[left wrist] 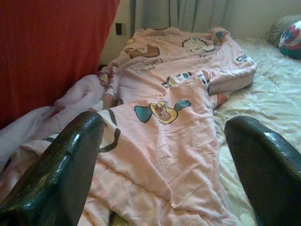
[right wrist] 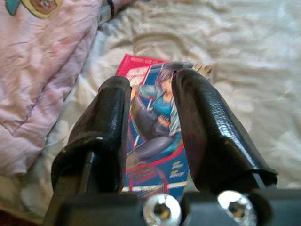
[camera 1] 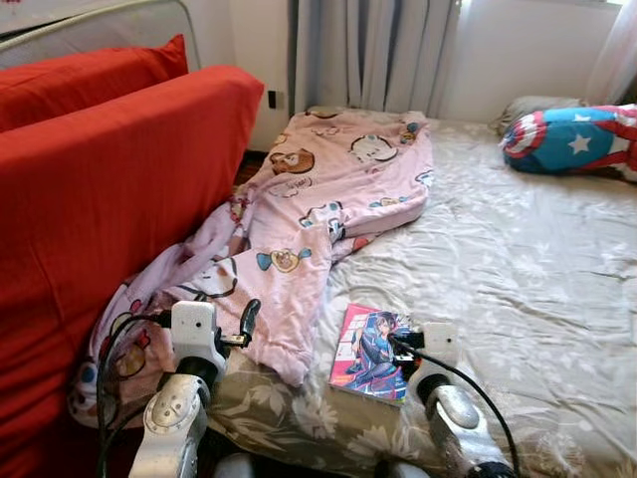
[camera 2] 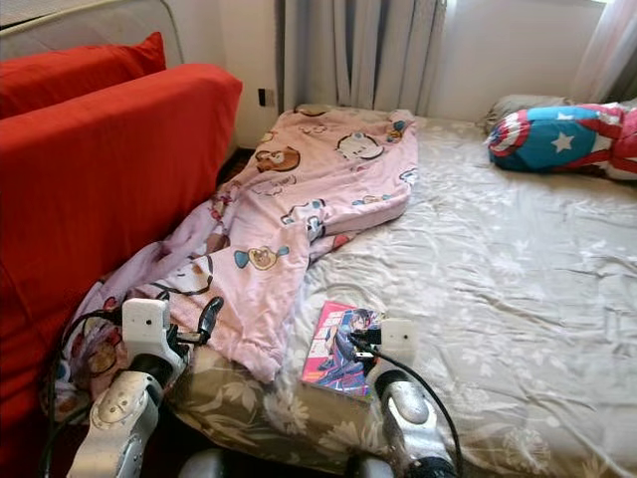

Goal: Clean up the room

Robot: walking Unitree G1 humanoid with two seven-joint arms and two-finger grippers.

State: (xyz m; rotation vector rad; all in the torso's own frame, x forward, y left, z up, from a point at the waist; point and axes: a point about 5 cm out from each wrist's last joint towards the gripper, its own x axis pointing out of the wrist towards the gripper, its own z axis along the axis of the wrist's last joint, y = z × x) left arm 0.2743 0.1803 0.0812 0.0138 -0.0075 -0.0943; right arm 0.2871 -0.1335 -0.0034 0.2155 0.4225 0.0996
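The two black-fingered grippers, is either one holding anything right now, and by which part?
Nothing is held. The left gripper is open above the pink cartoon-print blanket; the right gripper hovers open over the colourful illustrated book.

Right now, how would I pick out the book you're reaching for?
On the bed, look at the near edge, just right of the trailing pink blanket. The book lies flat under the right hand; it's the one glossy thing, with an anime figure on a pink-red cover.

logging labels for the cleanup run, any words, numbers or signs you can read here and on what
Book cover: small print in its red top corner and near its bottom edge, too blurred to read.
Pink blanket: cartoon pictures, no words.
Pillow: a white star, no lettering.
Nothing else legible.
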